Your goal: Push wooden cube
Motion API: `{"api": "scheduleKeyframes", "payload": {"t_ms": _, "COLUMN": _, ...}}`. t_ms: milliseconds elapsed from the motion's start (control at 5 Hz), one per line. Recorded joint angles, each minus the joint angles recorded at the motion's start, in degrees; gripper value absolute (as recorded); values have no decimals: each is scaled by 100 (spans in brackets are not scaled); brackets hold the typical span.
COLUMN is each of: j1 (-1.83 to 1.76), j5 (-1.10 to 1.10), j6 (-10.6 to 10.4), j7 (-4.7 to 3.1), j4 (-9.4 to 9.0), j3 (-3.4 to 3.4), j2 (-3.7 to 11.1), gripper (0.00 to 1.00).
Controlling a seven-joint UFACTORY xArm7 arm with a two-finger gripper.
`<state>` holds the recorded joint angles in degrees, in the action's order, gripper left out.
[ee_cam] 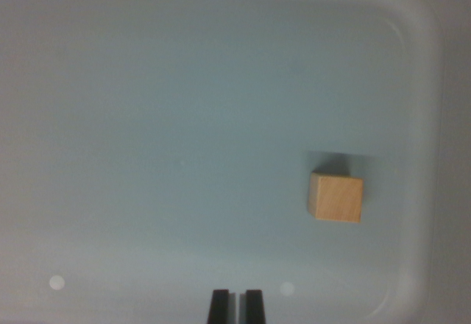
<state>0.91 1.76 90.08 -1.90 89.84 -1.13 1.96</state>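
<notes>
From my wrist camera I look down into a pale grey-blue tray (412, 29) with a raised rim and rounded corners; the rim runs along the top of the view and bends down the wrist view's right side. The wooden cube (336, 199) sits on the tray floor in the right part of the view, a little below the middle height. It is light brown, with its top face towards me and a narrow strip of its left side also visible. A soft dark shadow lies just above it on the floor. The cube is close to the right wall of the tray, but there is a band of bare floor between them, so it does not touch the wall. My fingers (236, 306) come into the view at the bottom edge, a little left of the middle: two dark tips standing side by side with only a thin light gap between them, so they are almost closed and they hold nothing. The cube is up and to the right from my fingers, well apart from them, and nothing lies between. Two small pale round spots are on the floor, one (57, 282) near the lower left, one (288, 289) just right of my fingers.
</notes>
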Motion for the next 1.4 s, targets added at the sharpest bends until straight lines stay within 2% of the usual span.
{"api": "scheduleKeyframes", "payload": {"t_ms": 800, "j1": 1, "j5": 0, "j6": -5, "j7": -1, "j4": -5, "j3": 1, "j2": 1, "gripper": 0}}
{"api": "scheduleKeyframes", "payload": {"t_ms": 1400, "j1": 15, "j5": 2, "j6": -116, "j7": -21, "j4": -106, "j3": 18, "j2": 12, "gripper": 0}}
